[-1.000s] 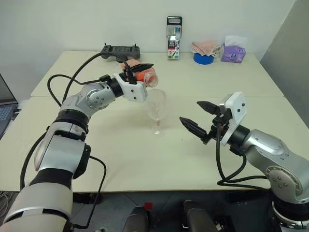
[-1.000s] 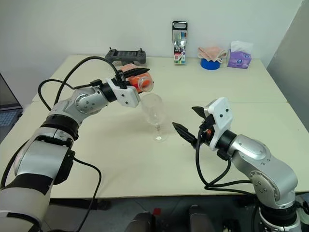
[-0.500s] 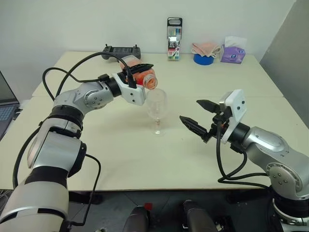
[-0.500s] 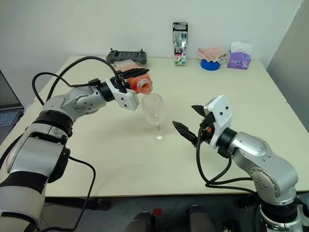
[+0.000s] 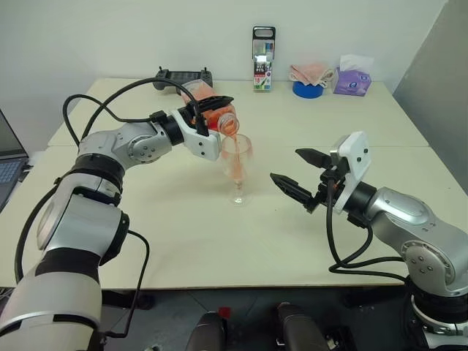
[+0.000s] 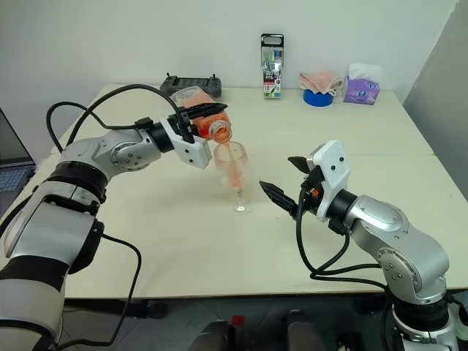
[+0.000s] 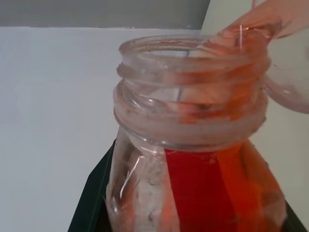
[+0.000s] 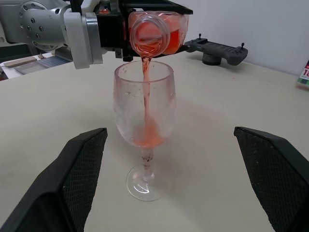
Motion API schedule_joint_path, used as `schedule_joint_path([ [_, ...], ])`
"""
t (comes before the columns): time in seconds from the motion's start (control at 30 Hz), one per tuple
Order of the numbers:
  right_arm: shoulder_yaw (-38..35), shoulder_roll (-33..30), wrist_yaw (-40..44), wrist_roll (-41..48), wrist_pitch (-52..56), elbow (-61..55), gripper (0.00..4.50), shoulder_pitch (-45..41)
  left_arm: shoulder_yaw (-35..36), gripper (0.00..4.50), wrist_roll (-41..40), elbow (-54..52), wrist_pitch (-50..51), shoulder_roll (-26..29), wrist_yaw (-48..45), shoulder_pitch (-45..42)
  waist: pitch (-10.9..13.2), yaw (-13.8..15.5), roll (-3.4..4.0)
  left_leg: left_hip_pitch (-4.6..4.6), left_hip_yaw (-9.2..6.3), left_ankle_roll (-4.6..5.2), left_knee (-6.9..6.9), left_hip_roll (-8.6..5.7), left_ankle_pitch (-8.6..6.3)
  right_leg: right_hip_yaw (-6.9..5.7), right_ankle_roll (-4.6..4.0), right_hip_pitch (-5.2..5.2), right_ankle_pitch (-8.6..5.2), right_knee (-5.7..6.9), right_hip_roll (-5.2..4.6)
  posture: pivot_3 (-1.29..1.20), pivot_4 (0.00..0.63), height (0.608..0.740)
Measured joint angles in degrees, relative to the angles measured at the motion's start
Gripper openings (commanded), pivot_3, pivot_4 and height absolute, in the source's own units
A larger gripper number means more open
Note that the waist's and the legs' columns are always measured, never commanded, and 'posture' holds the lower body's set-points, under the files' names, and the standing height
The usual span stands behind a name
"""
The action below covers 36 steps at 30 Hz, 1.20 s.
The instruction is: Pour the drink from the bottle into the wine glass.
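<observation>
Bottle point(image 5: 212, 112): uncapped, tipped mouth-down over the glass rim, clamped in the left tool point(image 5: 210, 111).
Drink point(image 8: 146, 92): orange-red, thin stream falling from the bottle mouth; small pool in the bowl bottom.
Wine glass point(image 5: 236, 162): upright on the worktop point(image 5: 175, 219), centre, beneath the bottle mouth.
Right tool point(image 5: 300, 175): fingers spread wide, holding nothing, near the glass, apart from it.
Far edge of the worktop: marker pack point(image 5: 263, 58), black controller point(image 5: 183, 77), tissue box point(image 5: 352, 79).
</observation>
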Motion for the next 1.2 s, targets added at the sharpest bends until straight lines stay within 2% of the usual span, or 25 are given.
schedule_joint_path([
  [1.2, 0.45, -0.42, 0.75, 0.01, 0.0, 0.13, 4.5, -1.56, -2.37, 1.69, 2.15, 0.24, -0.11, 0.96, 3.61, -1.23, 0.0, 0.0, 0.0, 0.0, 0.01, 0.0, 0.01, 0.0, 0.0, 0.0, 0.0, -0.01, 0.0, 0.03, 0.0, 0.0, 0.15, 0.74],
])
